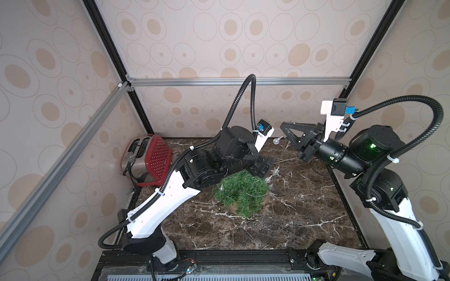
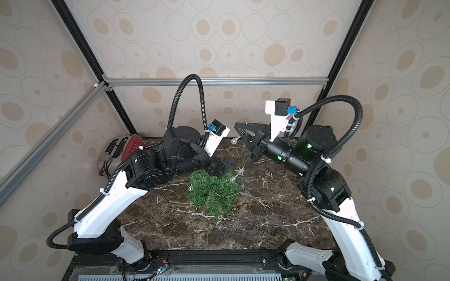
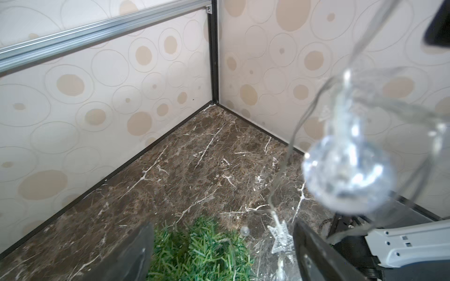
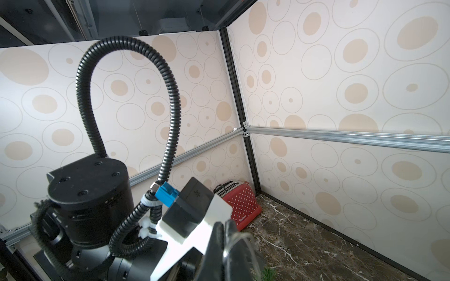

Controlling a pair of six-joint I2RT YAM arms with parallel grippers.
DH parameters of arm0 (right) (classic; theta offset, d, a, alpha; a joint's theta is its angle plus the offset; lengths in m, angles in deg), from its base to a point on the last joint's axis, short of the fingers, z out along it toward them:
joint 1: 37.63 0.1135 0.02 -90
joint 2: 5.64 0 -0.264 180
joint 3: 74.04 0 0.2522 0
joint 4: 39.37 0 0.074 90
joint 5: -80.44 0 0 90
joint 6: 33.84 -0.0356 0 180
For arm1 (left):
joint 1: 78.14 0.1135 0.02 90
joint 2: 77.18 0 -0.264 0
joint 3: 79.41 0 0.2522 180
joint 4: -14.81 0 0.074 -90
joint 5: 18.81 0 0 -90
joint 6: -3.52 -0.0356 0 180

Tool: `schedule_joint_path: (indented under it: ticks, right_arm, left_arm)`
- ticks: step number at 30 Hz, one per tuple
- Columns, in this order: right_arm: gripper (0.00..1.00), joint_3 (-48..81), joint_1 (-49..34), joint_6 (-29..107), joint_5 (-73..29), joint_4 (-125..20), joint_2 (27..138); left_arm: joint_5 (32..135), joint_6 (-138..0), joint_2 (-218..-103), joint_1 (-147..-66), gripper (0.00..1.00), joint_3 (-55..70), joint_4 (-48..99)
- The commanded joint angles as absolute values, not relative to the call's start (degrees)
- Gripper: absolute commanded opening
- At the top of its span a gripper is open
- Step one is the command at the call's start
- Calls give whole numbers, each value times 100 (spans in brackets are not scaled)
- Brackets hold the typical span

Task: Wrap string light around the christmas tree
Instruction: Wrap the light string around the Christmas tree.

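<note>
Left jaws apart, gripping nothing, just above the top of the christmas tree. In the left wrist view the fingers sit either side of the green branches. Right jaws together, clamped on the string light wire, up over the back of the bench. Wire drops from there to the tree: one bulb hangs just below the right tip, a star ornament is beside the left jaws, and more bulbs rest on the branches. Tree stands mid-bench. Red toaster in the back left corner, well apart.
</note>
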State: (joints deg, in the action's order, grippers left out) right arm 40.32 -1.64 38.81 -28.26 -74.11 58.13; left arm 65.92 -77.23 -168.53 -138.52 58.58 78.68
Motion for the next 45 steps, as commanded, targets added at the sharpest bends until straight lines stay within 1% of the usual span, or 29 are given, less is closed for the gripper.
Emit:
schedule_joint_path:
  ticks: [1, 7, 12, 15, 20, 23, 25, 28, 30, 32, 35, 40, 42, 45]
  right_arm:
    - [0, 3980, -109, 3861, -2992, -7215, 5708]
    - [0, 3914, -114, 3804, -3011, -7168, 5659]
    - [0, 3809, -113, 3685, -3048, -7005, 5617]
    - [0, 3781, -113, 3638, -3077, -6949, 5615]
    - [0, 3693, -109, 3568, -3111, -6858, 5543]
    - [0, 3645, -110, 3548, -3105, -6822, 5505]
    - [0, 3608, -114, 3511, -3104, -6761, 5480]
    - [0, 3597, -114, 3476, -3111, -6713, 5479]
    - [0, 3595, -112, 3454, -3113, -6686, 5477]
    - [0, 3582, -115, 3432, -3119, -6667, 5479]
    - [0, 3579, -115, 3419, -3129, -6640, 5466]
    - [0, 3501, -108, 3433, -3099, -6649, 5422]
    - [0, 3451, -113, 3436, -3065, -6667, 5382]
    - [0, 3345, -110, 3454, -3003, -6649, 5304]
  left_arm:
    - [6932, -7629, -16872, -13775, 88, 6089, 7690]
    - [7154, -7458, -17047, -13737, 89, 6092, 7530]
    - [7442, -7186, -17172, -13738, 87, 6028, 7243]
    - [7432, -7082, -17218, -13739, 85, 5969, 7058]
    - [7363, -7003, -17178, -13740, 76, 5825, 6747]
    - [7400, -6940, -17075, -13743, 73, 5650, 6527]
    - [7410, -6925, -17026, -13744, 67, 5535, 6202]
    - [7444, -6933, -17052, -13740, 59, 5564, 6223]
    - [7453, -6937, -17038, -13741, 50, 5572, 6203]
    - [7453, -6960, -17023, -13737, 39, 5599, 6181]
    - [7483, -6974, -17019, -13742, 26, 5674, 6162]
    - [7565, -6998, -17008, -13745, 14, 5858, 6209]
    - [7634, -6996, -16960, -13740, 11, 5898, 6171]
    - [7684, -6995, -16872, -13738, 0, 5907, 6092]
